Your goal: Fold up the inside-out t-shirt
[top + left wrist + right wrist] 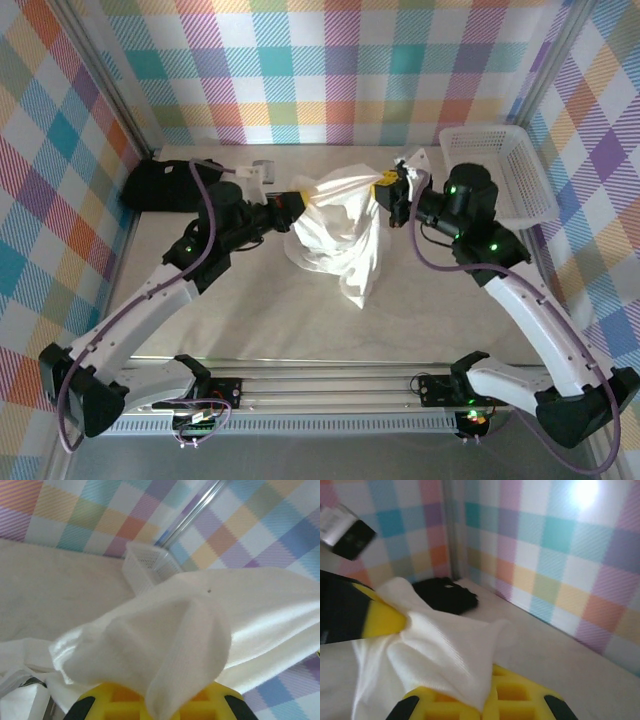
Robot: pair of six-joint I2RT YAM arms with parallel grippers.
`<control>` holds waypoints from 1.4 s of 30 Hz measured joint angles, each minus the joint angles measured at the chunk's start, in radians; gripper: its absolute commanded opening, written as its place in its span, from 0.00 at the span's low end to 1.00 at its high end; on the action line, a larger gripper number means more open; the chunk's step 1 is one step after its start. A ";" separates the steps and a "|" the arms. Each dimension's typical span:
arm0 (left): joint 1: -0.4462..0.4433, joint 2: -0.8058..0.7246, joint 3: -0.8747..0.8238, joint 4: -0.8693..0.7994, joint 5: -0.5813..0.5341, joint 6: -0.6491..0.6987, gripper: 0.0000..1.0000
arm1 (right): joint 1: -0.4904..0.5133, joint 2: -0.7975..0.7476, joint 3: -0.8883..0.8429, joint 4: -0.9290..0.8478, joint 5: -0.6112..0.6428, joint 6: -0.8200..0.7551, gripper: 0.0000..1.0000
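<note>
black t-shirt: far-left corner of table | white basket: far-right, by plaid wall

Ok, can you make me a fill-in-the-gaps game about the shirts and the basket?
The left gripper and the right gripper each pinch the t-shirt coloured ____.
The other t-shirt, lying far left, is ____.
The white basket sits in the far ____ corner.
Missing words: white, black, right.

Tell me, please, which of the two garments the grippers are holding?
The white t-shirt, held by the left gripper and right gripper; the black garment lies untouched far left.
</note>
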 measured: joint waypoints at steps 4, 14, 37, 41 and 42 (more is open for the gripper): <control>0.000 -0.115 -0.087 -0.044 -0.144 -0.013 0.00 | -0.017 0.129 0.081 -0.122 -0.243 -0.027 0.01; 0.000 -0.156 -0.381 -0.198 -0.378 0.007 0.18 | 0.020 0.436 0.014 -0.211 -0.599 0.077 0.01; -0.172 -0.069 -0.377 -0.107 -0.144 0.193 0.46 | 0.063 0.530 -0.004 -0.067 -0.635 0.324 0.00; -0.172 -0.009 -0.346 -0.063 -0.130 0.199 0.41 | 0.063 0.530 -0.004 -0.064 -0.632 0.324 0.00; -0.172 0.008 -0.339 -0.051 -0.130 0.200 0.38 | 0.063 0.530 -0.004 -0.064 -0.632 0.324 0.00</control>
